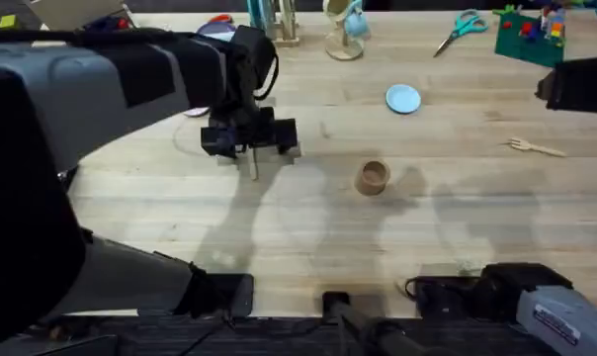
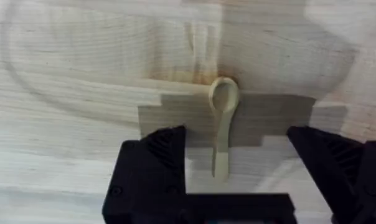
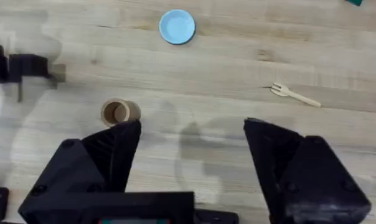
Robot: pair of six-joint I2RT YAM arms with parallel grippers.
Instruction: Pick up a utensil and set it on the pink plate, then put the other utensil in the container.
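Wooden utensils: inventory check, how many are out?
2. The spoon lies between the left gripper's open jaws; the fork lies far right. Others may be hidden behind the arm.

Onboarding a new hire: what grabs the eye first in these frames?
The left gripper, fingers open, hovers over the small wooden spoon lying on the table left of centre. The wooden cup sits mid-table, the wooden fork lies far right, and a light blue plate sits behind the cup.

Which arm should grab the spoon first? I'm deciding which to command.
Left, probably. Its gripper hangs over the spoon with jaws open on either side of the handle. The right gripper sits back near its base, open, nearer the fork.
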